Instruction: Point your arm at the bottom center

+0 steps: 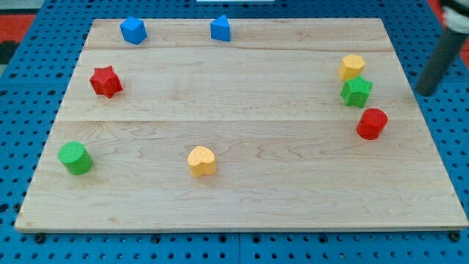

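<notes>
My tip (425,92) is the lower end of a dark rod at the view's right edge, just off the wooden board (242,198), to the right of the green star block (356,92). A yellow hexagon block (352,67) sits just above the green star. A red cylinder block (372,123) lies below the star. A yellow heart-like block (201,160) lies near the bottom centre. A green cylinder block (75,158) sits at the lower left. A red star block (105,81) is at the left. Two blue blocks, one (133,30) and another (220,28), sit along the top.
The board lies on a blue pegboard table (29,95) that surrounds it on all sides.
</notes>
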